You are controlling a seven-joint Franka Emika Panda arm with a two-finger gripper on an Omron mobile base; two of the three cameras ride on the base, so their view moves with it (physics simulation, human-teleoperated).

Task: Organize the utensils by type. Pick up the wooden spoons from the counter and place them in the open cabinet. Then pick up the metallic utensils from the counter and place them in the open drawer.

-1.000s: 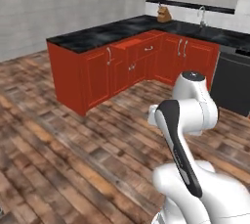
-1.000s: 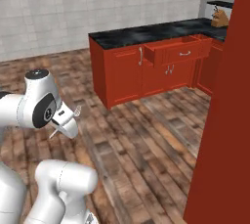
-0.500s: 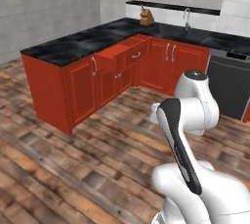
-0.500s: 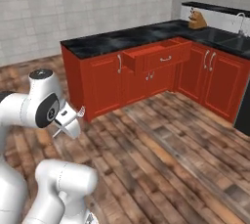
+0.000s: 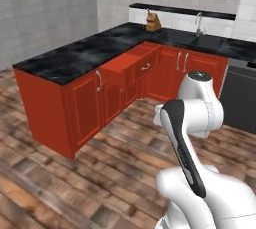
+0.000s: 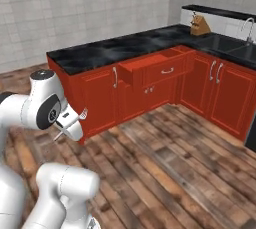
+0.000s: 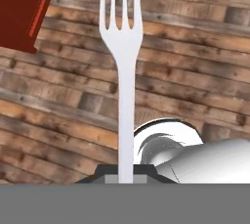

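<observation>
My gripper is shut on the handle of a thin silvery-white fork, one of the metallic utensils, whose tines point away over the wooden floor. In the right base view the gripper hangs low by my arm, in front of the counter's near end, with the fork sticking out of it. The black marble counter runs in an L. The red-orange drawer stands pulled open below it, well away from the gripper. The wooden spoons and the cabinet are out of view.
A knife block and a sink faucet stand at the counter's far corner. A dark dishwasher front is at the right. Bare wood floor lies between my base and the red cupboards.
The whole picture has shifted in both base views: the camera has moved, and the counter with the open drawer now looks nearer. The fork stays in the shut gripper.
</observation>
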